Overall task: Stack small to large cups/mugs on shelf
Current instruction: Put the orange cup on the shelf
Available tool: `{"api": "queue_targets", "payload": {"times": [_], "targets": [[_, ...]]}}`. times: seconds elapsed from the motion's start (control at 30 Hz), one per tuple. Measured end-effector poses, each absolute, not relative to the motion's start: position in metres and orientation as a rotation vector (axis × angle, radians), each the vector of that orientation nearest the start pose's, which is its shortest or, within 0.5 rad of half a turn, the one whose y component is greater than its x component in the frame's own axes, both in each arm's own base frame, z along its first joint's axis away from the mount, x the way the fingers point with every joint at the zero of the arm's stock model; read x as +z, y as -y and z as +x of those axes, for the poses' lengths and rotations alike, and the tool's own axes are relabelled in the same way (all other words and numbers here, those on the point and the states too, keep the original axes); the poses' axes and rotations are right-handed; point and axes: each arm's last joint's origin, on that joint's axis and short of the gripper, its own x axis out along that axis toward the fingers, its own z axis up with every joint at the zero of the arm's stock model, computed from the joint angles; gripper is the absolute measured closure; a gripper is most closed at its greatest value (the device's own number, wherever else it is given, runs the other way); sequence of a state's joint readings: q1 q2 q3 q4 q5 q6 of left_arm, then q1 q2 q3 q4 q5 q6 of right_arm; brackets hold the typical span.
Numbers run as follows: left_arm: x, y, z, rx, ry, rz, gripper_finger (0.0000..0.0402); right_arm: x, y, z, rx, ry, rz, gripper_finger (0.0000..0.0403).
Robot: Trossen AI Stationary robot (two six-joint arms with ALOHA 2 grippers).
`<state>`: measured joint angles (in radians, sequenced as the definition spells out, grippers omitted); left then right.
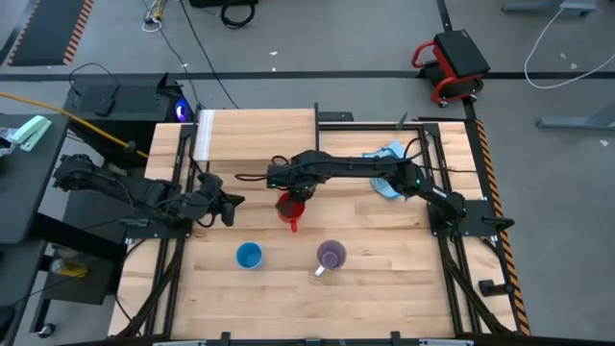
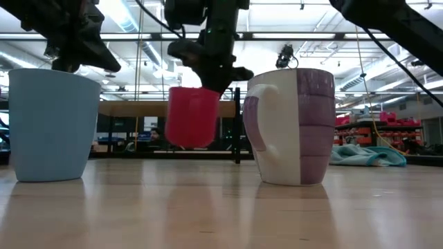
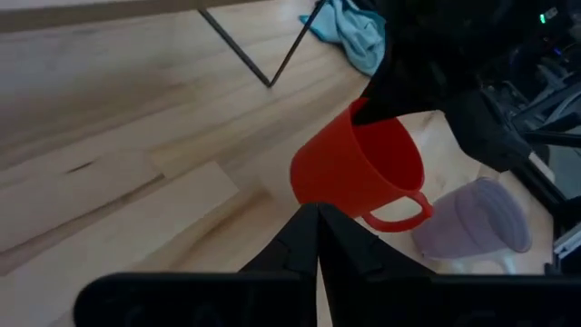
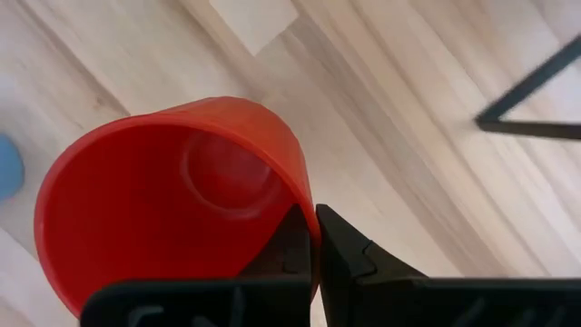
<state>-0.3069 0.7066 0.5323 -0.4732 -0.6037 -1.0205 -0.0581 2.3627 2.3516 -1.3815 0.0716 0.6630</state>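
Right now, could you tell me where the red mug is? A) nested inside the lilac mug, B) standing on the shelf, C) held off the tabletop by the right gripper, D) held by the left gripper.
C: the right gripper has its fingers pinched on the rim of the red mug, which hangs clear of the tabletop in the low view, while the left gripper sits apart, shut on nothing.

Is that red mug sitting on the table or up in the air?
In the air: the right end effector grips the red mug by its rim, above the tabletop.
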Motion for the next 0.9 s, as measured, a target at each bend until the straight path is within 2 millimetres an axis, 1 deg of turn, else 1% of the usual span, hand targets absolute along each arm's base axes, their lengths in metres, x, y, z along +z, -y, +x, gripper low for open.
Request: {"api": "queue_targets", "payload": {"times": [0.13, 0.3, 0.4, 0.53, 0.67, 0.77, 0.83, 0.9], "targets": [[0.235, 0.029, 0.143, 0.537, -0.394, -0.710, 0.0388, 0.252, 0.029, 0.474, -0.556, -1.262, 0.564, 0.0398], [0.235, 0.030, 0.143, 0.523, -0.406, -0.718, 0.0393, 0.252, 0.029, 0.473, -0.559, -1.263, 0.564, 0.0398], [0.231, 0.031, 0.140, 0.528, -0.449, -0.720, 0.0387, 0.252, 0.027, 0.473, -0.555, -1.266, 0.560, 0.0398], [0.224, 0.032, 0.132, 0.579, -0.517, -0.756, 0.0379, 0.252, 0.028, 0.473, -0.547, -1.269, 0.549, 0.0397], [0.224, 0.034, 0.132, 0.579, -0.506, -0.793, 0.0386, 0.252, 0.033, 0.471, -0.544, -1.282, 0.537, 0.0398], [0.225, 0.034, 0.133, 0.580, -0.499, -0.801, 0.0393, 0.259, 0.037, 0.465, -0.547, -1.302, 0.528, 0.0398], [0.225, 0.034, 0.132, 0.580, -0.498, -0.802, 0.0393, 0.269, 0.041, 0.459, -0.551, -1.305, 0.528, 0.0398], [0.225, 0.034, 0.133, 0.579, -0.497, -0.804, 0.0391, 0.284, 0.047, 0.453, -0.551, -1.265, 0.539, 0.0398]]}}
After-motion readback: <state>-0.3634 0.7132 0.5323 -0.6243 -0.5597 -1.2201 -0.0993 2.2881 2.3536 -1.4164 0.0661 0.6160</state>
